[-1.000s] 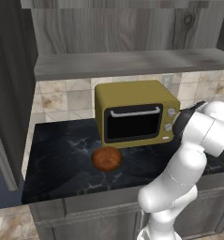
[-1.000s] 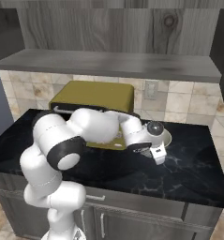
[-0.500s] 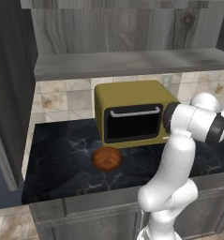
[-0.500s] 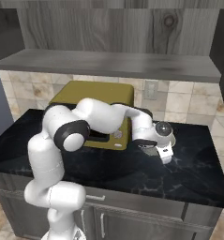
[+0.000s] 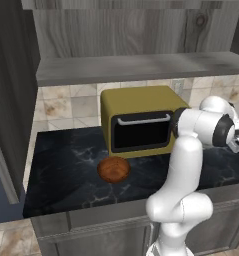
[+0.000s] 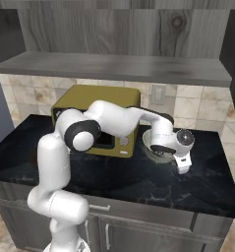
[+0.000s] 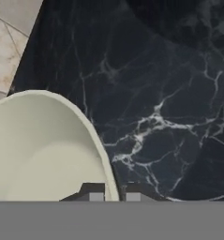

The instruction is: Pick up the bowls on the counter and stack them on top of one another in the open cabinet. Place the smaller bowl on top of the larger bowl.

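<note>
Tool (image 7: pixel 115 191) clamped on the rim of the cream bowl (image 7: pixel 43 150), right of the microwave (image 5: pixel 141 122). Brown bowl (image 5: pixel 113 169) seated on bench (image 5: pixel 66 175).

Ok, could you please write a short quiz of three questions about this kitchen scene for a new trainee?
1. True or false: the smaller bowl already stands on the open cabinet shelf.
2. What do the tool fingers pinch?
A. the rim of the larger bowl
B. the microwave handle
C. nothing
3. Fill in: the brown bowl stands on the counter just in front of the yellow ____.

Key
1. False: it stands on the black counter.
2. A: one finger is inside the cream rim, the other outside.
3. microwave
</note>
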Controlling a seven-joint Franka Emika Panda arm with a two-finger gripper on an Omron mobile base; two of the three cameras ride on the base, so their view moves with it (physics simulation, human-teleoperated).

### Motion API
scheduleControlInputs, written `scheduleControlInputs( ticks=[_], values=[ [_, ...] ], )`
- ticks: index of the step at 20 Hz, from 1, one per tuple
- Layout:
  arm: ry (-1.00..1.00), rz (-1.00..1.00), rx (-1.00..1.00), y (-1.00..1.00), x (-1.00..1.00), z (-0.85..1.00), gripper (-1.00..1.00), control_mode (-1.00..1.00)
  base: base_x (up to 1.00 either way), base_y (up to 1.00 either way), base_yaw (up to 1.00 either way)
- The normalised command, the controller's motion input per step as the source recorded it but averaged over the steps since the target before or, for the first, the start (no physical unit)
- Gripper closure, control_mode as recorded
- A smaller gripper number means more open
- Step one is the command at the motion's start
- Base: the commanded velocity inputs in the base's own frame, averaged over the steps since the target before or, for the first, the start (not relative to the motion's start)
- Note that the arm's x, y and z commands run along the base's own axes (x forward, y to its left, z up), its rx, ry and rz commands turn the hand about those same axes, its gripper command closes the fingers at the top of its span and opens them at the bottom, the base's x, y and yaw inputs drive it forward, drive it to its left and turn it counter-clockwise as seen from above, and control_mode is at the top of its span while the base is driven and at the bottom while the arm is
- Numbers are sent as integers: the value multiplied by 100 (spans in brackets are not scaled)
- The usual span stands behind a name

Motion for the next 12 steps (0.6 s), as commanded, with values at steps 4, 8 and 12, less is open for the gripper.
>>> scheduleControlInputs(
  ticks=[4,8,12],
  values=[
    [0,-1,1,0,0,-6,100,-100,0,0,0],
    [0,-1,0,4,-15,13,100,-100,0,0,0],
    [0,-2,0,12,-19,35,100,-100,0,0,0]
  ],
)
